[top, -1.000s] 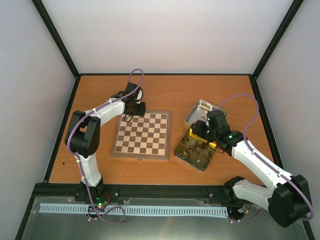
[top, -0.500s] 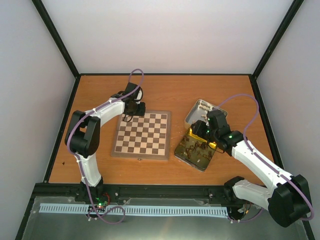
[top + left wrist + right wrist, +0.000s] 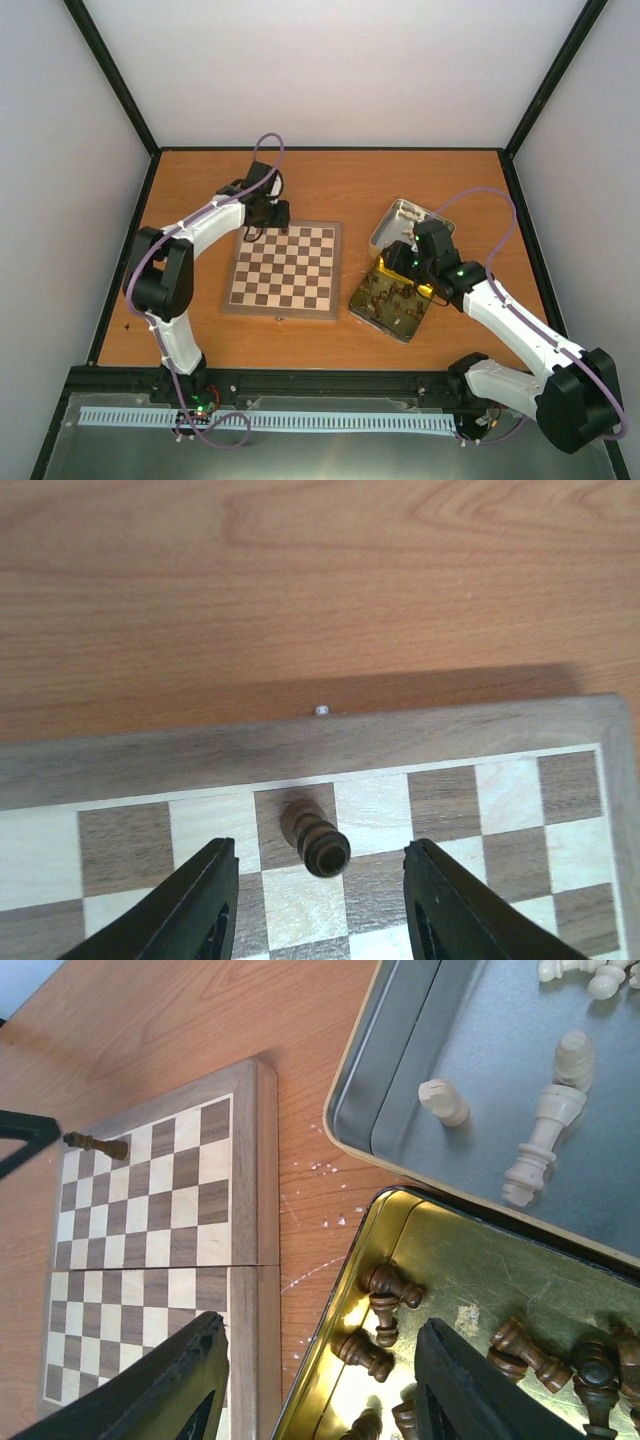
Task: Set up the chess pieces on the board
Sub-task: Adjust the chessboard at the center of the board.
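The board (image 3: 285, 265) lies at the table's centre. One dark chess piece (image 3: 315, 838) stands on a dark square in the board's back row near its middle, and it also shows in the right wrist view (image 3: 95, 1144). My left gripper (image 3: 320, 880) is open around this piece, with a gap on each side. In the top view the left gripper (image 3: 262, 225) hangs over the board's back edge. My right gripper (image 3: 320, 1380) is open and empty above the gold tin (image 3: 470, 1260), where several dark chess pieces (image 3: 385, 1295) lie on their sides.
The gold tin (image 3: 390, 300) sits right of the board with a strip of bare table between them. Behind it a silver tin (image 3: 480, 1070) holds several cream-white pieces (image 3: 540, 1140). A small metal clasp (image 3: 321, 710) sticks out from the board's far edge.
My left gripper's jaws have spread apart and let go of the dark piece, which now stands alone. The left arm's elbow has shifted slightly left. The right arm has not moved.
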`<state>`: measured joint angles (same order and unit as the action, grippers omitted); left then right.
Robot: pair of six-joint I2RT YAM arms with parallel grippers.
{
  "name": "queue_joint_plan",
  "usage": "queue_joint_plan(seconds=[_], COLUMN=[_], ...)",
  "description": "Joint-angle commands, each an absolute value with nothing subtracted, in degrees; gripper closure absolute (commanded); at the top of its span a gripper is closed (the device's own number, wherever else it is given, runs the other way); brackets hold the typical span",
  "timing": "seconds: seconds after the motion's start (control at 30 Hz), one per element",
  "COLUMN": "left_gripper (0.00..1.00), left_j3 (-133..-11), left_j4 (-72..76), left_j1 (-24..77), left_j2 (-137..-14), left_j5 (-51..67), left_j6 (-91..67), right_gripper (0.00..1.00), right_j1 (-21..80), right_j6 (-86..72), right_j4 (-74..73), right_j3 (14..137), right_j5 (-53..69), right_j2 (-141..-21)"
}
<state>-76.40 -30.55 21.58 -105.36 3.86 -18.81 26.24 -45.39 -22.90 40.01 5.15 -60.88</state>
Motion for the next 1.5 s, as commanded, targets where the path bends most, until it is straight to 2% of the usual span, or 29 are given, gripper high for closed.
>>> queue_joint_plan(seconds=[0.0, 0.2, 0.5, 0.63, 0.73, 0.87, 1.2, 1.47], left_gripper=[0.52, 0.48, 0.31, 0.22, 0.19, 0.19, 0.28, 0.41], left_j3=[-79.36, -73.85, -56.68, -50.94, -48.54, -46.28, -41.48, -38.72], left_j4=[-31.40, -31.40, -28.10, -27.26, -26.82, -26.13, -24.86, -23.95], left_j1=[21.18, 17.82, 4.57, 1.94, 1.49, 1.43, 1.42, 1.45], left_j2=[-98.76, -89.45, -74.58, -73.22, -73.67, -75.43, -78.30, -78.78], left_j5=[0.45, -3.38, 5.55, 9.37, 10.96, 12.72, 13.53, 16.03], left_j6=[-18.55, -19.54, -24.73, -26.19, -27.47, -29.85, -31.82, -32.02], right_gripper=[0.48, 0.48, 0.48, 0.48, 0.48, 0.48, 0.48, 0.48], right_j1=[26.19, 26.18, 27.39, 29.91, 32.02, 34.58, 39.33, 39.99], right_j6=[-43.44, -41.66, -40.05, -39.39, -38.67, -37.97, -36.15, -35.68], right_j4=[-22.22, -22.54, -21.11, -20.83, -20.92, -21.10, -24.03, -23.94], right_j3=[40.65, 42.40, 45.56, 49.19, 52.17, 56.03, 62.08, 61.24], right_j5=[5.52, 6.23, 8.37, 7.70, 6.85, 5.49, 1.76, 2.42], right_j2=[-61.91, -63.56, -69.45, -74.67, -78.82, -84.15, -94.47, -97.28])
